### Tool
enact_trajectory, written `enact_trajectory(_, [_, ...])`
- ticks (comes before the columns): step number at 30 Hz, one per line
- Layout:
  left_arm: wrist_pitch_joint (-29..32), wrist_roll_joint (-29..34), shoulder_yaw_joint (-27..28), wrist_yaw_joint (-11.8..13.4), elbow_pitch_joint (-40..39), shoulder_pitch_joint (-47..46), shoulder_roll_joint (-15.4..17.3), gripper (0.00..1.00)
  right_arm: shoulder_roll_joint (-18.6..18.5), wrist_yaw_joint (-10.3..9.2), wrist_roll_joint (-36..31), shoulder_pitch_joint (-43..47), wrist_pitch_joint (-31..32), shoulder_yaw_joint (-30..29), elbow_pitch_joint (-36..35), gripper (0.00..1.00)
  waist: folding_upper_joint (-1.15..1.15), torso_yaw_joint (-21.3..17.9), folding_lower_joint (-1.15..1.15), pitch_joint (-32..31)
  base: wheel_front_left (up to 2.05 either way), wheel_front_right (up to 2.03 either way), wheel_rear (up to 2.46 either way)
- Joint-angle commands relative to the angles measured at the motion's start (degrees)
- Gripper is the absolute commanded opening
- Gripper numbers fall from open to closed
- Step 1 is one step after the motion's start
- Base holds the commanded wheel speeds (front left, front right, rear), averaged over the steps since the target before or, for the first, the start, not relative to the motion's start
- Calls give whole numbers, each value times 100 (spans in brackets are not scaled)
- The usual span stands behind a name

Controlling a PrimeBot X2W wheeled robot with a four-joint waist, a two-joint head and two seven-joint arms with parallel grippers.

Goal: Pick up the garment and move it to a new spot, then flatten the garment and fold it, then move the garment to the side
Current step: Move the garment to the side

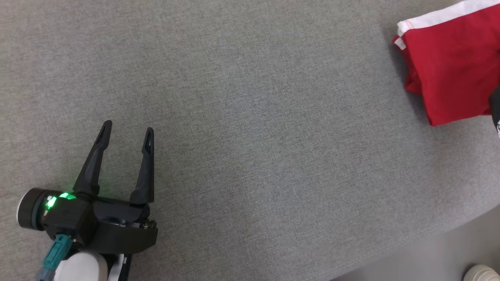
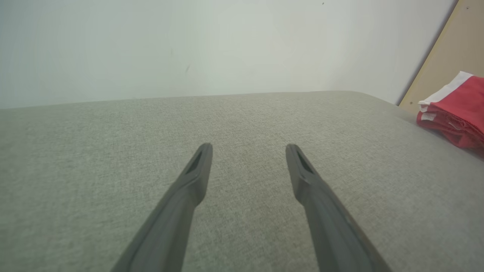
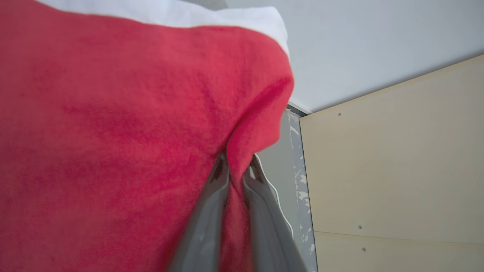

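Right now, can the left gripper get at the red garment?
Probably yes, with a long reach: the open left gripper has bare grey surface between it and the red garment, which the right gripper pinches.

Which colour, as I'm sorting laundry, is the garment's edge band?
White band on the red garment; head view shows it best.

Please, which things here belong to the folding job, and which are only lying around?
Belonging to the job:
red garment with white trim
right hand, pinching a fold of it
left hand, open over the grey fabric surface

Just there:
beige wooden panel
pale shoe tip
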Motion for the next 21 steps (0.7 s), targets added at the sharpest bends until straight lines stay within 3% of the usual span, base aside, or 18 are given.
enact_trajectory(1, [-4, 27, -1, -26, -29, -84, 27, 100, 127, -18, -84, 10, -190, -75, -6, 0, -1, -10, -1, 13, 0, 0, 0])
enact_trajectory(4, [-4, 19, -17, -33, -25, -89, 22, 100, 159, -18, -281, 43, -320, -167, 25, 4, -1, 19, -1, -7, 0, 0, 0])
enact_trajectory(5, [-5, 15, -23, -30, -18, -88, 17, 100, 204, -18, -339, 59, -354, -220, 47, 38, -1, 37, -1, -23, 0, 0, 0])
enact_trajectory(6, [-5, 9, -19, -23, -15, -82, 11, 100, 246, -18, -407, 79, -368, -278, 73, 100, -1, 53, -1, -44, 0, 0, 0])
enact_trajectory(15, [-5, -99, 100, 26, 70, 119, -124, 100, 631, -18, -720, 404, -528, -1069, 160, 100, -1, 325, -1, -450, 0, 0, 0])
enact_trajectory(21, [-5, -173, 255, 126, 266, 483, -236, 100, 999, -18, -496, 876, -1126, -1341, -177, 100, -1, 595, -1, -1101, 0, 0, 0])
